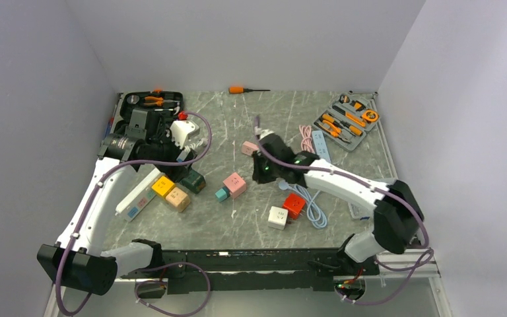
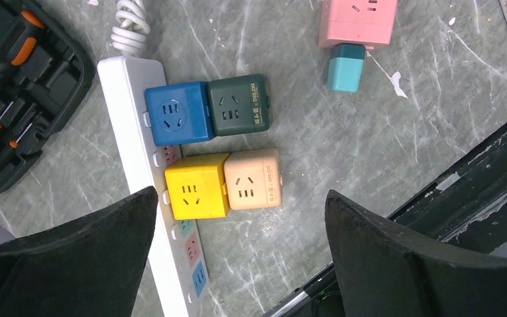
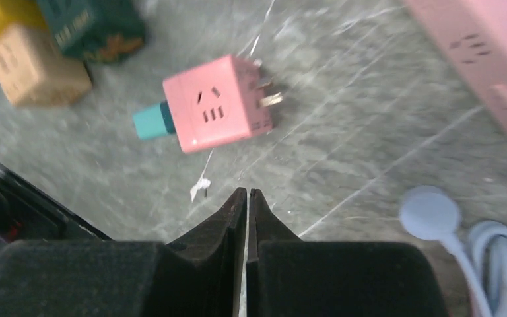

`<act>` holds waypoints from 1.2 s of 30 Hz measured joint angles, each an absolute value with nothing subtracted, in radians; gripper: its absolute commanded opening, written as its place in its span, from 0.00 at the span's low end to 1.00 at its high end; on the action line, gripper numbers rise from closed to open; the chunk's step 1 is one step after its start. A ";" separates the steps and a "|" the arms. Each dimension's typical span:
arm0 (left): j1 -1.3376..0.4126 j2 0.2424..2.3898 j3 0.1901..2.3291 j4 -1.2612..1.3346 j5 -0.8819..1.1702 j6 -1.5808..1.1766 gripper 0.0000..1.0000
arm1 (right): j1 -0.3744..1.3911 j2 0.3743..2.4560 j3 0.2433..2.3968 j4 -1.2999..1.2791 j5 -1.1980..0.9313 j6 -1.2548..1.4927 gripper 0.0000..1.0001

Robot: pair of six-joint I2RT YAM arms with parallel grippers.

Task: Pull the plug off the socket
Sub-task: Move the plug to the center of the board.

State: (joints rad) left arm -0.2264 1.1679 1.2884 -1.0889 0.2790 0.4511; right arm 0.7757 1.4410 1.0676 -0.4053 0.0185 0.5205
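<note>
Grey marbled tabletop bears a pink cube socket with the teal plug seated in it, at ten o'clock from the right gripper, whose fingers sit nearly together, empty; the left gripper gapes wide

The left arm reaches along the left edge of the surface. The left pincer points down, jaws spread wide, holding nothing. The right arm stretches from the near right corner toward the middle. The right pincer is empty, its fingertips almost touching.
</note>
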 measured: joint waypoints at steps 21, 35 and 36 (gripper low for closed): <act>-0.226 1.168 1.288 -1.090 0.255 0.451 0.98 | 0.658 1.489 0.737 -0.392 0.016 0.651 0.01; -0.226 1.168 1.288 -1.090 0.255 0.451 0.98 | 0.515 1.356 0.747 -0.534 0.136 0.631 0.18; -0.226 1.168 1.288 -1.090 0.255 0.451 0.98 | 0.567 1.351 0.776 -0.537 0.145 0.624 0.18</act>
State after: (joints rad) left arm -0.2256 1.1679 1.2884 -1.0897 0.2554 0.4507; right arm 0.5667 1.3506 0.7757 -0.5365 0.1448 0.6239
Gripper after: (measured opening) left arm 0.981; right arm 0.161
